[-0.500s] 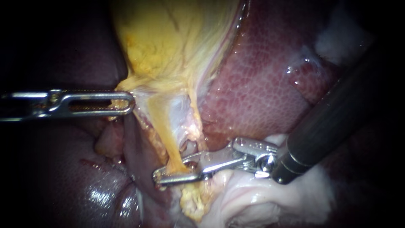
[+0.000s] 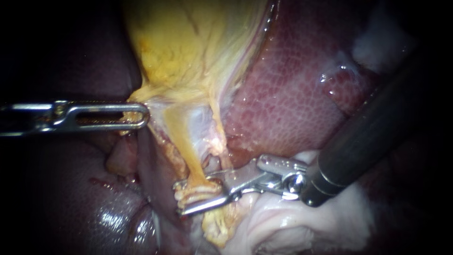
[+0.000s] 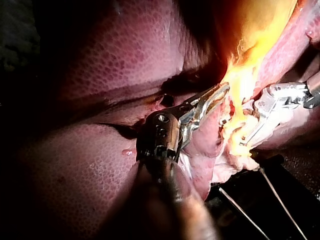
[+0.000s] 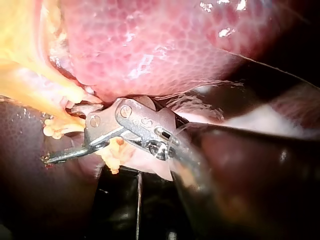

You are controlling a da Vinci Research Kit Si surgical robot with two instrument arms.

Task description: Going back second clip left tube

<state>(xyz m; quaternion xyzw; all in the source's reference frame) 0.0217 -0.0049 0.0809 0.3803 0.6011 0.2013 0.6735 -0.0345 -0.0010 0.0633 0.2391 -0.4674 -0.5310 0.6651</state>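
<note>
at the tube (image 2: 191, 156), right instrument (image 2: 180, 198) jaws parted astride it; left instrument (image 2: 140, 116) jaws clamping gallbladder (image 2: 188, 47)

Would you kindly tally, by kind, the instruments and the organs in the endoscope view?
Instruments: 2, the left instrument and the right instrument
Liver: 1
Gallbladder: 1
Total: 4
</note>
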